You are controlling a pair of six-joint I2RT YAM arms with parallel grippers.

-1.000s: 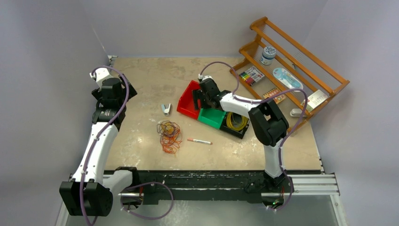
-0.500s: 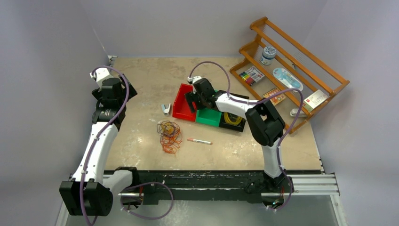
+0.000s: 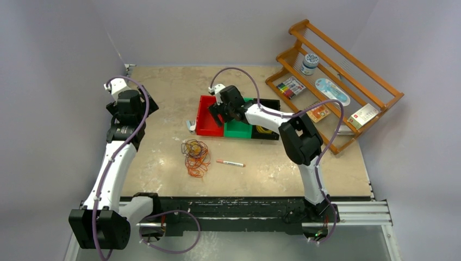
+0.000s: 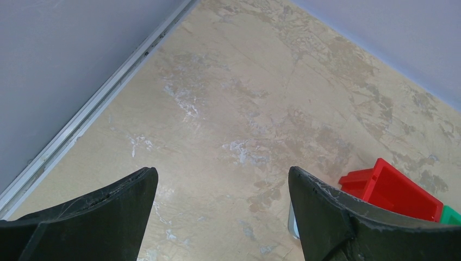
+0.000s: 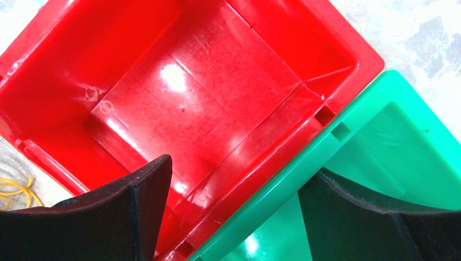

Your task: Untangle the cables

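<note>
You have not started on the untangling itself: the thin looped wire cables [image 3: 195, 154], orange, brownish and dark, lie in one clump on the mottled beige counter [image 3: 163, 98], towards its near edge and between the two arms. No strand is pulled free and neither tool touches them. The left tool [image 4: 223, 182] hangs over bare counter at the far left, well apart from the tangle, with its jaws spread wide and nothing between them. The right tool [image 5: 234, 179] is also spread wide and empty. It sits low over the wall where the red plastic bin [image 5: 206, 81] meets the green plastic bin [image 5: 402, 147], so that arm looks busy with the bins and not the wires. By my reading, every part of the job is left: reaching the clump, gripping a strand and drawing the strands apart.

Counted, you have one tangle, though I cannot tell the number of strands in it. There are three bins in a row, the red, the green and a black one [image 3: 267, 135] with a yellow coil inside. You also have one white pen [image 3: 230, 163] just right of the tangle, one small metal clip [image 3: 190, 125] by the red bin, and one wooden rack [image 3: 353, 58] at the far right carrying several small packets.
</note>
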